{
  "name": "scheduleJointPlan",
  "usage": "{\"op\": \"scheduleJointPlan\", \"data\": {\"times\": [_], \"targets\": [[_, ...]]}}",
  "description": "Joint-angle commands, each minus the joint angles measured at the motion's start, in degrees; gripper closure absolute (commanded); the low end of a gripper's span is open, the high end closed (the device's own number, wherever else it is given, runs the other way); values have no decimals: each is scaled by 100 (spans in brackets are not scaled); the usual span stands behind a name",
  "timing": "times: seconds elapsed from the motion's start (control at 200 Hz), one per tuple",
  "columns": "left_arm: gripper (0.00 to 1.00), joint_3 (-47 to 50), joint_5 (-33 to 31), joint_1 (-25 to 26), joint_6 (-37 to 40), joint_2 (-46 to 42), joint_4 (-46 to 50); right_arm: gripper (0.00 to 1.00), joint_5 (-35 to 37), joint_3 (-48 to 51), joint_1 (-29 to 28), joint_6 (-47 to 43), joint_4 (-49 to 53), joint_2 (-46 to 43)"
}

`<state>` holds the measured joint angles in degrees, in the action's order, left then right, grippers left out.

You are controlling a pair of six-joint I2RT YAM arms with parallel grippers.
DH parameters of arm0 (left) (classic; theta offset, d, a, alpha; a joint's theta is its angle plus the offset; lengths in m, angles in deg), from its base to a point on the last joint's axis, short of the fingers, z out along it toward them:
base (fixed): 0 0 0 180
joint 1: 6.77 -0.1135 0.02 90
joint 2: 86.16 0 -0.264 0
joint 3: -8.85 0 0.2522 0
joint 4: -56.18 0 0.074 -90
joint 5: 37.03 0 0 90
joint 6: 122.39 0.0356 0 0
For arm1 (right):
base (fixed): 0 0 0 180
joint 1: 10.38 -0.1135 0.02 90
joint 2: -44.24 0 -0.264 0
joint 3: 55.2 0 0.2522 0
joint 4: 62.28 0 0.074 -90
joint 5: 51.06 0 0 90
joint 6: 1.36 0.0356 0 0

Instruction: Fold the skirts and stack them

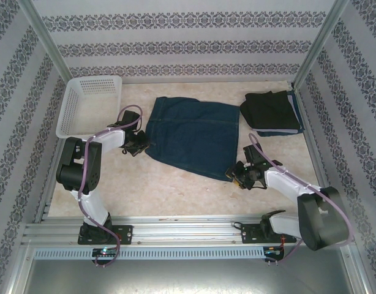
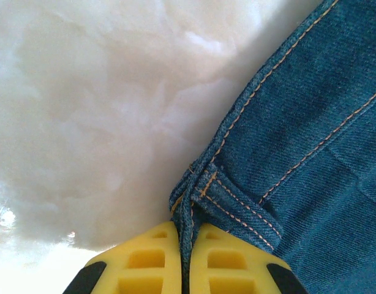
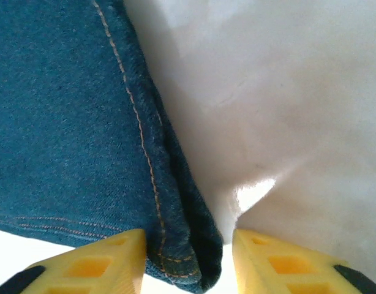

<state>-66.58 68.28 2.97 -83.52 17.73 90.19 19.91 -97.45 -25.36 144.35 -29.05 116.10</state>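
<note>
Denim skirt (image 1: 191, 138) is lying flat mid-table, long axis running L-R btwn the arms. Left gripper (image 2: 187, 260) is clamping its near-L corner. Right gripper (image 3: 188, 254) is straddling the near-R corner w/ jaws apart, not yet gripping.

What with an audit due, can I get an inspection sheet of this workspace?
Surface: pale mottled table.
Job's things: denim skirt spread flat mid-table; folded pile at far right, black skirt on top.
Clutter: white basket at far left.
Grippers: left gripper shut on the denim skirt's left corner; right gripper open, straddling its near right corner.
Cables: purple cable along each arm.
Surroundings: patterned walls, metal frame.
</note>
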Motion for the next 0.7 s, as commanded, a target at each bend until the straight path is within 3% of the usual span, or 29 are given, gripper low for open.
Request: {"op": "scheduleJointPlan", "data": {"times": [0.0,0.24,0.415,0.585,0.694], "targets": [[100,120,93,-5,37,-10,-83,65,-107,-26,-126,-254,-310,58],[100,141,97,1,60,-28,-109,77,253,-43,-213,-741,-233,-396],[100,79,65,-22,123,-188,-39,100,110,-53,-188,-1286,-482,-537],[100,-127,-246,-238,333,-1362,430,100,-46,-689,107,-2006,-329,-1558],[100,-683,-921,-288,764,-2347,1064,100,-496,-1404,535,-2551,-438,-2114]]}}
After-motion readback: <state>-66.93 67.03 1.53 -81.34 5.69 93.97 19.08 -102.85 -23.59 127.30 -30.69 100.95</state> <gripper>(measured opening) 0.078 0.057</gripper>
